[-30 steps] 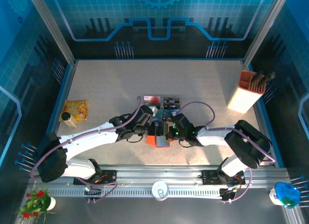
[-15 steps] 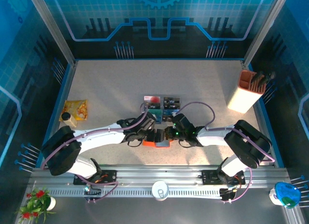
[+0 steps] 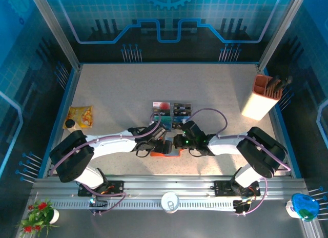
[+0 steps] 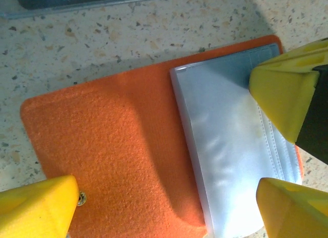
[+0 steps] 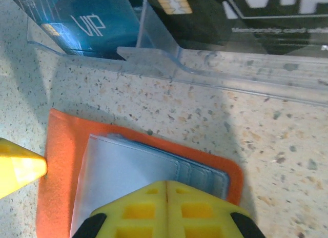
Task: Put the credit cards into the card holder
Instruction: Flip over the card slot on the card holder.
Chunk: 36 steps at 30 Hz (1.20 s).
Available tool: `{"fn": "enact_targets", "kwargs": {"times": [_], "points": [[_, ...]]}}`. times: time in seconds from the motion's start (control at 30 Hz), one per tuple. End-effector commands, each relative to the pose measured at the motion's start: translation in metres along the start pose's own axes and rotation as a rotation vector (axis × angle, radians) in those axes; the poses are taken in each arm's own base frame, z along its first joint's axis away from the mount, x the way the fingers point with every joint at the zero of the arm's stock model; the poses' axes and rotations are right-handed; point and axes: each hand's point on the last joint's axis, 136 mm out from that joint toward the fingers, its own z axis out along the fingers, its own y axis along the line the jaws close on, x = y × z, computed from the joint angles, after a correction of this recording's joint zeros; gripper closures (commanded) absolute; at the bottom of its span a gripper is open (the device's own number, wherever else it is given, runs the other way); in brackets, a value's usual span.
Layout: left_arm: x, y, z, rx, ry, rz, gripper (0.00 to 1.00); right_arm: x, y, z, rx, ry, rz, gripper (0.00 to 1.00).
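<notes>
The orange card holder (image 4: 113, 151) lies open and flat on the speckled table, its grey-blue pocket (image 4: 230, 151) facing up. My left gripper (image 4: 164, 212) is open just above it, one yellow finger at each side. My right gripper (image 5: 166, 210) is shut, with its joined fingertips (image 4: 284, 92) resting on the pocket (image 5: 128, 171). In the top view both grippers, left (image 3: 164, 145) and right (image 3: 177, 142), meet over the card holder (image 3: 160, 154). The credit cards lie in a clear tray just beyond it: a teal card (image 5: 87, 17), a black card (image 5: 205, 12) and others (image 3: 171, 111).
The clear tray's rim (image 5: 230, 68) sits a short way beyond the card holder. A tall orange-and-white box of pens (image 3: 264, 97) stands at the right edge. A yellow packet (image 3: 81, 116) and a small bottle (image 3: 72, 126) lie at the left.
My left gripper has come from beside the tray toward me and now hangs over the card holder. The right gripper has stayed shut on the pocket.
</notes>
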Motion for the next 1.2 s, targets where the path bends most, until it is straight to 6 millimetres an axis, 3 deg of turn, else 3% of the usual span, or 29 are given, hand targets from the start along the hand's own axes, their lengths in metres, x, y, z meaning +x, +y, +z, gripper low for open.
{"fn": "enact_targets", "kwargs": {"times": [0.0, 0.23, 0.43, 0.73, 1.17], "points": [[0.01, 0.016, 0.005, -0.059, 0.024, 0.026, 0.09, 0.017, -0.003, 0.007, 0.021, 0.07, 0.008, 0.96], [0.017, 0.026, 0.011, -0.091, 0.037, 0.03, 0.11, 0.015, 0.0, 0.005, 0.015, 0.063, 0.013, 0.96], [0.023, 0.028, 0.018, -0.092, 0.057, 0.04, 0.25, 0.01, 0.006, -0.002, -0.005, 0.045, 0.017, 0.94], [0.024, 0.027, 0.02, -0.085, 0.058, 0.044, 0.35, -0.005, 0.014, -0.019, -0.02, -0.007, 0.018, 0.62], [0.021, 0.025, 0.017, -0.078, 0.048, 0.045, 0.35, -0.007, 0.029, -0.011, -0.096, 0.012, 0.035, 0.59]]}}
